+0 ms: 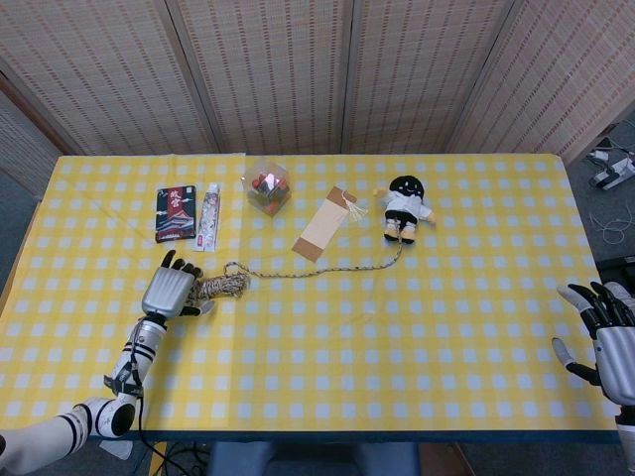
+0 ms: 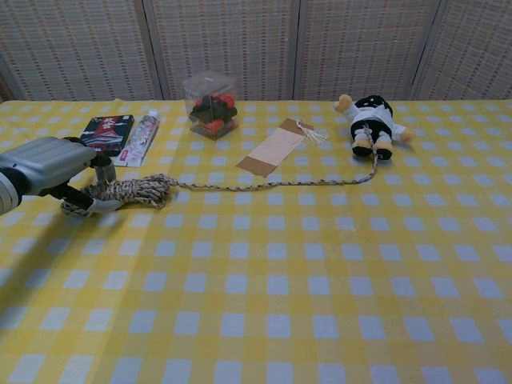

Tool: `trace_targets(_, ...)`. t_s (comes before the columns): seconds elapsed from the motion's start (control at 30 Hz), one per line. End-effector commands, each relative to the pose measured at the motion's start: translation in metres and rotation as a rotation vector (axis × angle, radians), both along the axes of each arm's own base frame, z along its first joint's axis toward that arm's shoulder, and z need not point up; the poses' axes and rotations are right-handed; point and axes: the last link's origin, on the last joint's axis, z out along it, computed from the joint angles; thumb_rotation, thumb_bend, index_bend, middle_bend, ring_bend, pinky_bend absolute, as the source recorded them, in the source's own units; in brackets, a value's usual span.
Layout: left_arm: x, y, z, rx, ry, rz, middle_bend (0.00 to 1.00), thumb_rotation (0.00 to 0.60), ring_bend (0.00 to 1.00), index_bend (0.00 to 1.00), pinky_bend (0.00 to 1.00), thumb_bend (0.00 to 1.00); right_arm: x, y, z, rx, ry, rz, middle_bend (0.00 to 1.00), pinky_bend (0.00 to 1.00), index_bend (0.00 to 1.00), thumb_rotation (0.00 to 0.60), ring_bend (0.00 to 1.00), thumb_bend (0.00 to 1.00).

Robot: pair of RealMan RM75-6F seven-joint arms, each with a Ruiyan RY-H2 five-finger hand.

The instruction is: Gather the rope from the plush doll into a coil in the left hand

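Observation:
The rope's bundled coil (image 1: 224,288) (image 2: 133,190) lies on the yellow checked table at the left. A single strand (image 1: 327,269) (image 2: 272,186) runs from it to the right, up to the plush doll (image 1: 405,207) (image 2: 370,120), which lies on its back at the far right. My left hand (image 1: 170,293) (image 2: 45,164) covers the coil's left end, fingers curled over it and thumb against its near side. My right hand (image 1: 611,342) hovers with fingers spread at the table's right edge, holding nothing; only the head view shows it.
Along the far side lie a dark booklet (image 1: 176,212) (image 2: 106,132), a toothpaste tube (image 1: 208,217) (image 2: 138,138), a clear box (image 1: 266,186) (image 2: 210,105) with red and black pieces, and a tan card with a tassel (image 1: 323,234) (image 2: 274,146) just beyond the strand.

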Motion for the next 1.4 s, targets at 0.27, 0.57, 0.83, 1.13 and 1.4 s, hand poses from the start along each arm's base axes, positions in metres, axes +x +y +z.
trace_targets(0.27, -0.005, 0.003, -0.003, 0.039, -0.032, 0.002, 0.45, 0.356, 0.32, 0.47, 0.1, 0.23, 0.0, -0.001, 0.0, -0.001, -0.001, -0.002, 0.16, 0.16, 0.18, 0.6, 0.07, 0.28)
trace_targets(0.57, -0.008, 0.003, -0.008, 0.045, -0.023, -0.008, 0.47, 0.361, 0.33, 0.49, 0.11, 0.23, 0.0, 0.001, 0.001, -0.005, -0.005, -0.007, 0.16, 0.16, 0.18, 0.6, 0.07, 0.28)
trace_targets(0.83, -0.006, 0.003, -0.014, 0.062, -0.034, -0.031, 0.52, 0.364, 0.37, 0.53, 0.13, 0.23, -0.001, 0.002, 0.002, -0.007, -0.006, -0.013, 0.16, 0.16, 0.18, 0.6, 0.07, 0.28)
trace_targets(1.13, -0.012, 0.005, -0.018, 0.069, -0.041, -0.03, 0.55, 0.394, 0.4, 0.56, 0.14, 0.23, 0.0, 0.003, 0.002, -0.008, -0.007, -0.019, 0.16, 0.16, 0.18, 0.6, 0.07, 0.28)
trace_targets(1.4, -0.016, 0.007, -0.019, 0.079, -0.065, -0.026, 0.6, 0.491, 0.43, 0.6, 0.16, 0.23, 0.0, 0.002, 0.003, -0.008, -0.003, -0.021, 0.16, 0.16, 0.18, 0.6, 0.07, 0.28)
